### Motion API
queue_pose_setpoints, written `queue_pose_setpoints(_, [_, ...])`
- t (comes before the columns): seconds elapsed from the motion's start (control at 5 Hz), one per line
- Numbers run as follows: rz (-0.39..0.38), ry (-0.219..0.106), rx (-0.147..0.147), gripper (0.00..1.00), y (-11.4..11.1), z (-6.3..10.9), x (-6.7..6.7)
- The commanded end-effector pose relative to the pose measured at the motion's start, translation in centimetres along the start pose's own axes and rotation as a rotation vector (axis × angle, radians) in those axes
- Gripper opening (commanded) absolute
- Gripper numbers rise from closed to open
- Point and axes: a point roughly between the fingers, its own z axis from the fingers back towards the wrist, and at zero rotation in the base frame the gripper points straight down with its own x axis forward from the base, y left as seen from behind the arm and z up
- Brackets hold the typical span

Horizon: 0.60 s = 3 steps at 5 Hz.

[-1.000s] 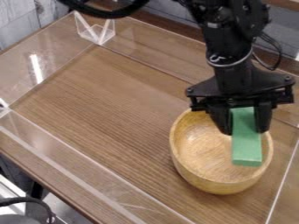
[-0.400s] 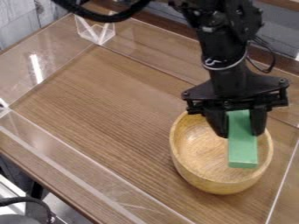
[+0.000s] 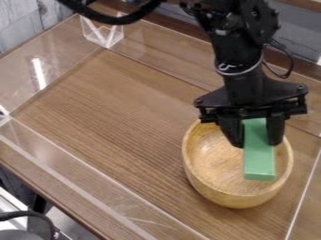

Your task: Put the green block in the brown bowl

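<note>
1. One gripper (image 3: 257,128) is clamped on the block's (image 3: 261,153) upper end.
2. The block slants down inside the bowl (image 3: 207,173), its lower end near the bowl's floor.

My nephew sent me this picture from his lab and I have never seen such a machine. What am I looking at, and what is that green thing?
You are looking at a single black robot arm, seen by one camera that looks down at a slant from in front of the wooden table. At the arm's end is a gripper, a two-fingered clamp pointing steeply down. It is shut on a green block, a flat bar that hangs tilted, its lower end down inside the brown bowl, a round wooden dish near the table's right edge. Whether the block's tip touches the bowl's bottom I cannot tell. Low clear walls run round the table. The block is not yet let go.
</note>
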Motion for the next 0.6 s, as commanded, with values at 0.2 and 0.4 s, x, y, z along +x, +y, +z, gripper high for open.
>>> queue_pose_setpoints(0.2, [0.009,-0.016,-0.019,0.00,-0.15,0.50,0.61])
queue_pose_setpoints(0.4, [0.012,-0.010,-0.019,0.00,-0.08,0.45,0.64])
